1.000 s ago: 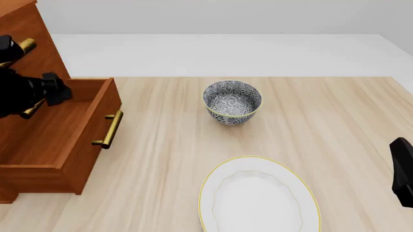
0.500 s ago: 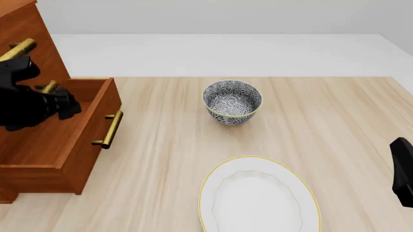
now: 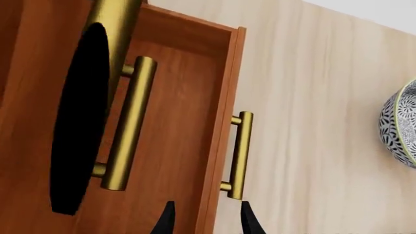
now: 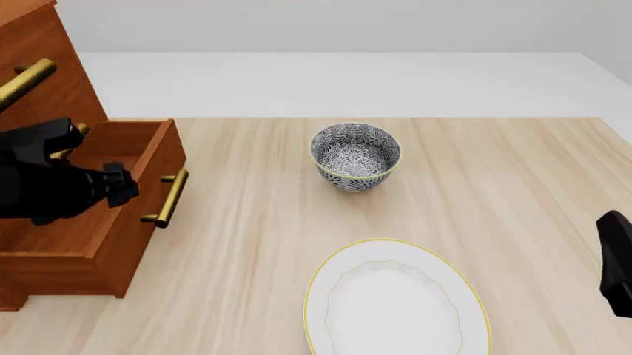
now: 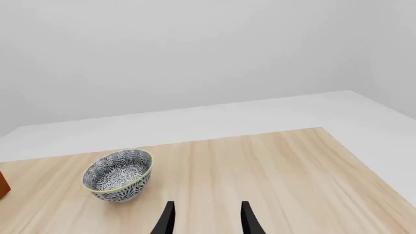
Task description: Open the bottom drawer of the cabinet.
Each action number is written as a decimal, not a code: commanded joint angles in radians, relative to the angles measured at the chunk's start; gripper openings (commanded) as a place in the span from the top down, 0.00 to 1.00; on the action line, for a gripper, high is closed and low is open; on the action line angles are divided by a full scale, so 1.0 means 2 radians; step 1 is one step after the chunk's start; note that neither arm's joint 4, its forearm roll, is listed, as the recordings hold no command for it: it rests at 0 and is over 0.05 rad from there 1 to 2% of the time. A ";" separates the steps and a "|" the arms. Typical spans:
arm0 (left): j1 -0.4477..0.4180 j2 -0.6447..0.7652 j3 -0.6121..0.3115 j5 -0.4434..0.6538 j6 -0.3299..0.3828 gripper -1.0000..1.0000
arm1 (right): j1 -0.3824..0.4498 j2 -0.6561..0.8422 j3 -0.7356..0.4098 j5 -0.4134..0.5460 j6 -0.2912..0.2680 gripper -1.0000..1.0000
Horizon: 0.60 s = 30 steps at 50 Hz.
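In the left wrist view, the left pincer [image 3: 206,220] points down at the bottom drawer [image 3: 175,146]. Its two dark tips stand a little apart, with nothing between them. The drawer's front edge sits right between the tips. The drawer's brass handle [image 3: 238,155] is just past one tip. The blue and white bowl [image 3: 401,127] is far off to the side.

In the front view, the black left arm reaches over the pulled-out bottom drawer [image 4: 126,222] of the cabinet [image 4: 44,66]. The left pincer [image 4: 117,185] hangs just inside the drawer's front. The bowl [image 4: 356,155] and white plate [image 4: 395,299] sit well apart from it.

In the right wrist view, the right pincer [image 5: 206,220] points over the bare table [image 5: 279,165], tips a little apart, holding nothing.
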 commanded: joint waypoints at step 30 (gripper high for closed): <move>-0.018 0.043 0.047 -0.061 -0.022 0.00 | -0.001 0.000 0.001 0.000 0.001 0.00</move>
